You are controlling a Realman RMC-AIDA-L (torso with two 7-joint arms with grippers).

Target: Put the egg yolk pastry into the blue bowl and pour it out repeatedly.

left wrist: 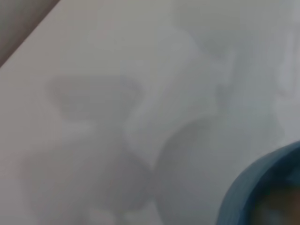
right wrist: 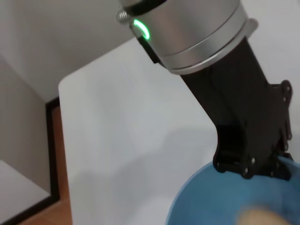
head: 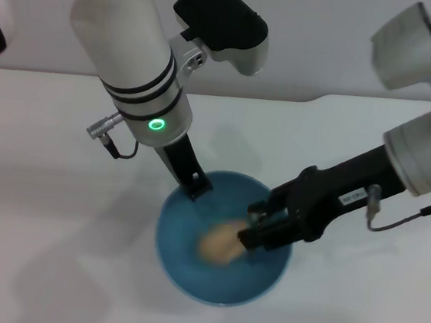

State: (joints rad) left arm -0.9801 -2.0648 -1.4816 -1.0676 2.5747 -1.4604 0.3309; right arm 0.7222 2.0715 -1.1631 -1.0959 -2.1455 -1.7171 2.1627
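The blue bowl [head: 189, 263] is held above the white table, low in the middle of the head view. My left gripper [head: 195, 190] comes down from above and is shut on the bowl's far rim. The right wrist view shows that same left gripper [right wrist: 253, 171] clamped on the bowl [right wrist: 206, 206]. Inside the bowl lies the tan egg yolk pastry [head: 218, 244], blurred, just ahead of my right gripper [head: 253, 226]. That gripper reaches in from the right with its fingers apart. The pastry [right wrist: 260, 218] also shows in the right wrist view. The left wrist view catches the bowl's rim [left wrist: 248, 187] and some of the pastry.
A white table [head: 43, 190] spreads around the bowl, bare to the left and front. Its far edge meets a pale wall. In the right wrist view the table's edge drops to a wooden floor [right wrist: 51, 206].
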